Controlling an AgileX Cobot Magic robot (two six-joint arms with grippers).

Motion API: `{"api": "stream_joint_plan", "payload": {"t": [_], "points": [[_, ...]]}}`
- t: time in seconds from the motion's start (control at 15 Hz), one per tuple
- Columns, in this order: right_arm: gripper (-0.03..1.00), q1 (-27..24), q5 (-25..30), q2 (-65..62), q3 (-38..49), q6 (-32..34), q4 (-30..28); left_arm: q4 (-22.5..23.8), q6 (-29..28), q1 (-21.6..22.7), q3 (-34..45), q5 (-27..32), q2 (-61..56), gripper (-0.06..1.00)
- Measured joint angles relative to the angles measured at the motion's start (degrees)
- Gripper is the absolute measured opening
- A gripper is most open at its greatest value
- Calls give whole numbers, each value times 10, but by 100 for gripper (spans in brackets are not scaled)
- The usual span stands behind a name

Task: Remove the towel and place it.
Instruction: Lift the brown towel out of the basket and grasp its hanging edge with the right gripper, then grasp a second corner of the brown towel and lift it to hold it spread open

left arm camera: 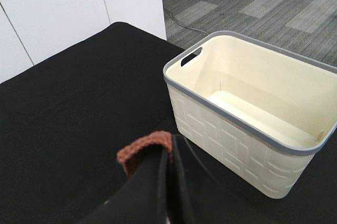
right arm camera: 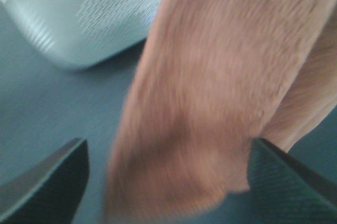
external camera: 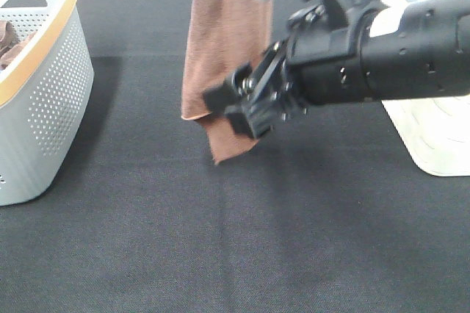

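So here's what we're looking at. The towel [external camera: 220, 48] is out of the grey basket [external camera: 51, 107] and hangs in the air over the black table [external camera: 220, 239], roughly between that basket on the left and the cream basket [external camera: 433, 144] on the right. It runs up past the top edge of the high view, so we can't see from there what holds it. Its lowest corner points down close to the table, and we can't tell if it touches. A bunched brown cloth [external camera: 7, 41] sits inside the grey basket.

The left wrist view sorts out the grip. The left gripper [left arm camera: 167, 153] is clamped tight, fingers pressed together, with a fold of the towel's hem pinched between the tips. Beyond it the cream basket, with its grey rim, stands on the table.

The right gripper [external camera: 231, 111] reaches in from the right side at the towel's lower end. In the right wrist view its fingers [right arm camera: 47, 182] are spread wide, one on each side, and the towel hangs down in the gap between them. It isn't gripping anything. That view is pretty blurry, so we can't say whether the cloth brushes either finger. The grey basket shows behind the towel there, well apart from it.
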Motion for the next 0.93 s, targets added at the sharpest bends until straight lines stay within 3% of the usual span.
{"api": "stream_joint_plan", "payload": {"t": [0.13, 0.2, 0.27, 0.4, 0.47, 0.53, 0.6, 0.67, 0.93], "points": [[75, 0, 88, 3, -31, 18, -13, 2, -5, 0, 0, 3, 0, 0], [75, 0, 158, 3, -56, 74, -69, 3, -9, 0, 0, 9, 0, 0], [74, 0, 217, 3, -70, 131, -136, 3, -10, 0, 0, 17, 0, 0], [74, 0, 317, 3, -98, 295, -333, 4, -13, 0, 0, 28, 0, 0], [74, 0, 343, 2, -109, 364, -391, 5, -16, 0, 0, 30, 0, 0], [74, 0, 344, 0, -127, 429, -409, 6, -21, 0, 0, 28, 0, 0], [74, 0, 335, -4, -132, 442, -387, 12, -26, 0, 0, 22, 0, 0], [74, 0, 335, -4, -132, 442, -387, 12, -26, 0, 0, 22, 0, 0], [74, 0, 291, -19, -132, 394, -263, 62, -51, 0, -1, -1, 11, 0]]}}
